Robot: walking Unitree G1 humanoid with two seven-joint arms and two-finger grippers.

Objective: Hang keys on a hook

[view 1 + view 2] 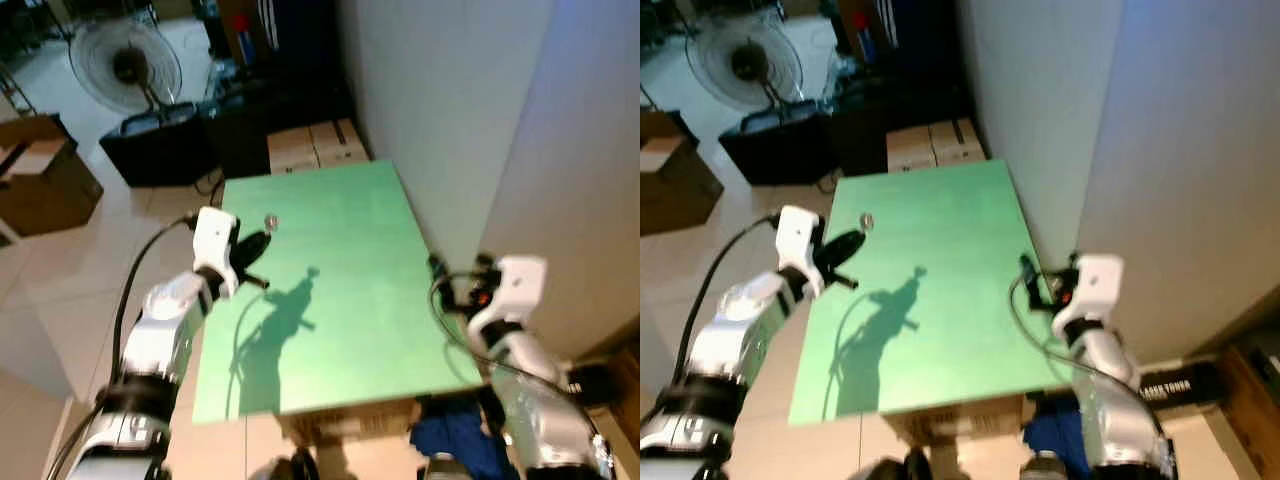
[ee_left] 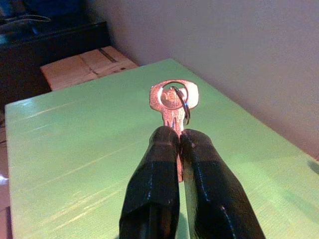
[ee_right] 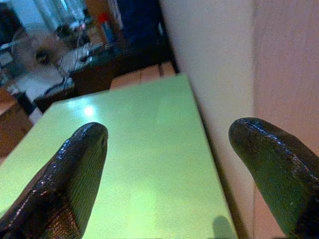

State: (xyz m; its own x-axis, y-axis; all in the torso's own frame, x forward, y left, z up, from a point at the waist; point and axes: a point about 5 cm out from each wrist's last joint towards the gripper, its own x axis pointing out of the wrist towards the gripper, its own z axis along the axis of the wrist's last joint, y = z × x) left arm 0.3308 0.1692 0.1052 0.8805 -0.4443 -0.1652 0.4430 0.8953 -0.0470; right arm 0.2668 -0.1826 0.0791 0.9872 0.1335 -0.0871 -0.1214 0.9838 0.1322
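A silver key on a small ring [image 2: 173, 98] sticks out past the tips of my left gripper [image 2: 178, 139], which is shut on the key's blade. In the left eye view the key [image 1: 270, 221] hangs above the far left part of the green table [image 1: 350, 290], with my left gripper [image 1: 255, 245] raised just behind it. My right gripper [image 3: 169, 144] stands open at the table's right edge, close to the wall, nothing between its fingers [image 3: 79, 169]. In the left eye view the right gripper [image 1: 440, 270] shows by the table's right side.
A pale wall [image 1: 470, 120] runs along the table's right side. Cardboard boxes [image 1: 315, 145] sit past the table's far end. A standing fan [image 1: 125, 65], a dark bin [image 1: 150, 145] and a brown box [image 1: 45, 185] stand on the tiled floor to the left.
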